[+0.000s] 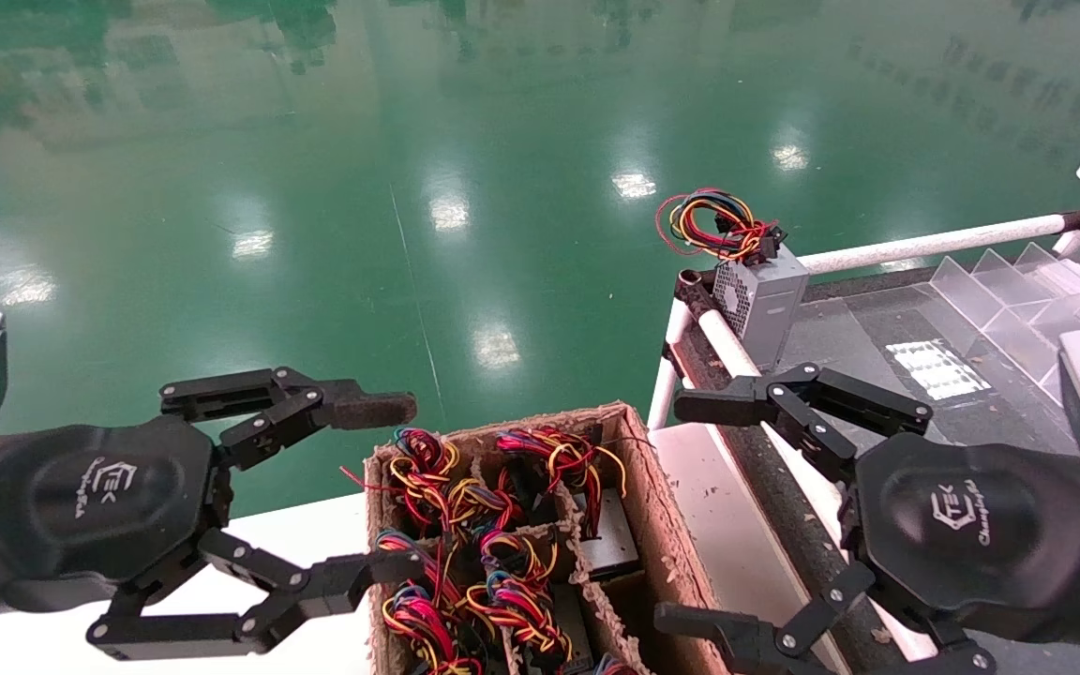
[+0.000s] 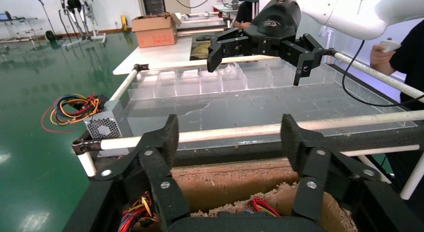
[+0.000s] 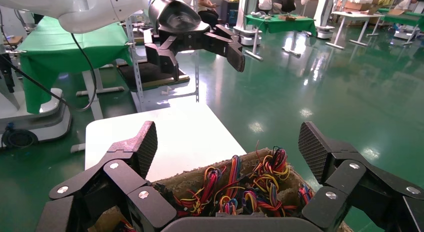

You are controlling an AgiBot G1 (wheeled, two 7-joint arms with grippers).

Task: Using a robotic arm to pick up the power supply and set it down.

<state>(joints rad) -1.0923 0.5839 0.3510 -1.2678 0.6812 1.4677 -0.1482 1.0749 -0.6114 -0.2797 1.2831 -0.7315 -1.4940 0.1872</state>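
A factory-style robot lab: glossy green floor [image 1: 409, 141], worktables [image 3: 280, 21] and other robot stands [image 2: 75, 11].

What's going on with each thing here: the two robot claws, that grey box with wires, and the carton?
Left gripper: jaws open, empty, beside the carton.
Right gripper: jaws open, empty, at the carton's other side.
Power supply: standing at the corner of the railed table, wires on top, untouched.
Cardboard carton: open, full of wired units.
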